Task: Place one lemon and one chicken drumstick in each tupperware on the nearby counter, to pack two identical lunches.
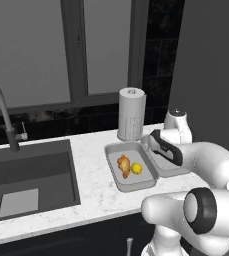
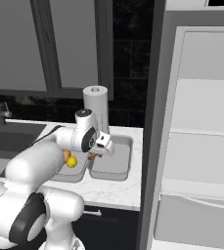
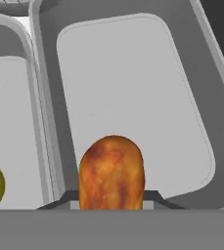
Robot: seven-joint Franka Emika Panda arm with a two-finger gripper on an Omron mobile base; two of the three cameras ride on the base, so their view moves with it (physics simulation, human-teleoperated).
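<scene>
Gripper [image 3: 111, 202] clamps an orange-brown chicken drumstick [image 3: 112, 172] above the empty grey rectangular tupperware [image 3: 133, 93].
Left base view shows its twin tray [image 1: 117, 172] already holding a second drumstick [image 1: 123, 164] and a round yellow lemon [image 1: 136, 168] on the white marble counter [image 1: 93, 175].

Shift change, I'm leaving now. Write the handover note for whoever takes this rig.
Gripper: shut on a chicken drumstick, held above the right tupperware, which has nothing lying in it.
Left tupperware: holds the other drumstick and a lemon, so that lunch is packed.
Both trays sit side by side on the counter, right of the sink and in front of the paper towel roll.
Left: release the held drumstick into the right tray, then add a lemon to it. I cannot say where the second lemon is.
</scene>
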